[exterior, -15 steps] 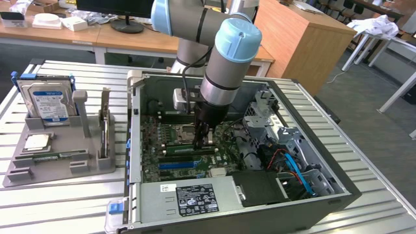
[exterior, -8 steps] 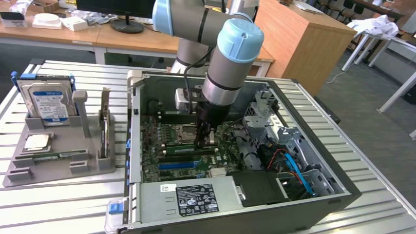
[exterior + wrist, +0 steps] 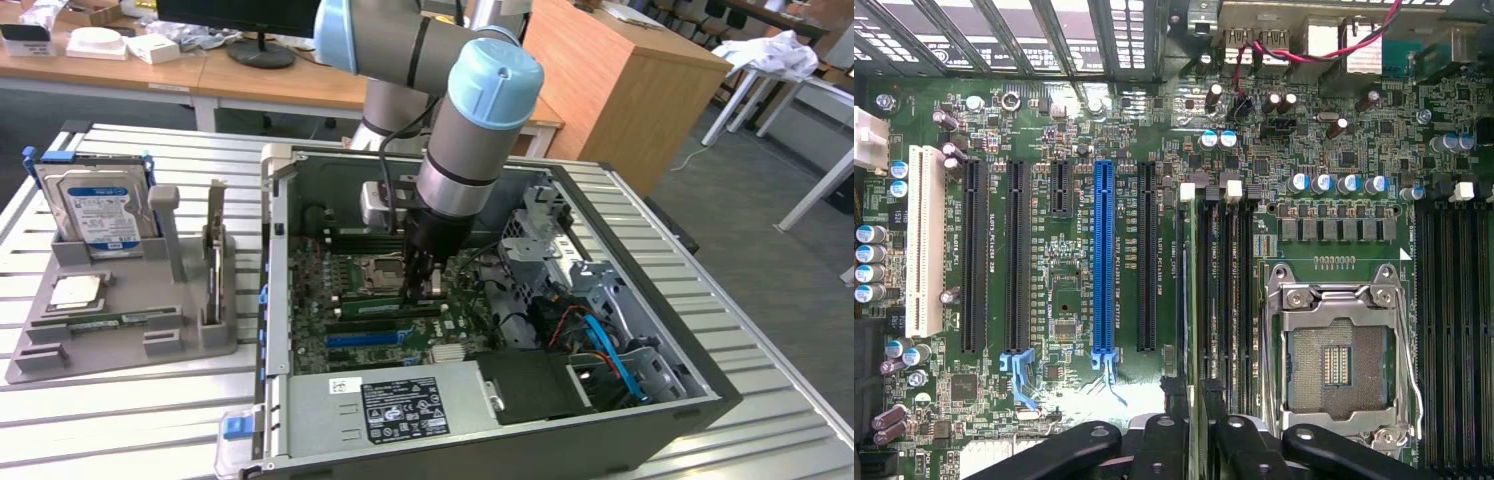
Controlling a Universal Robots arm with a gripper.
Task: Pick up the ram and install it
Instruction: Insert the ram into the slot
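The arm reaches down from the far side into the open computer case (image 3: 694,395), its last section nearly vertical, so the gripper (image 3: 424,285) hangs just over the motherboard (image 3: 350,285), right of the gray parts tray (image 3: 120,340) in the exterior view. In the wrist view the gripper (image 3: 1194,440) pinches the ram (image 3: 1196,310), seen edge-on as a thin green strip standing upright between the black fingers (image 3: 1154,445). The stick runs along the memory slots (image 3: 1229,290), between the blue expansion slot (image 3: 1103,260) and the empty processor socket (image 3: 1339,355).
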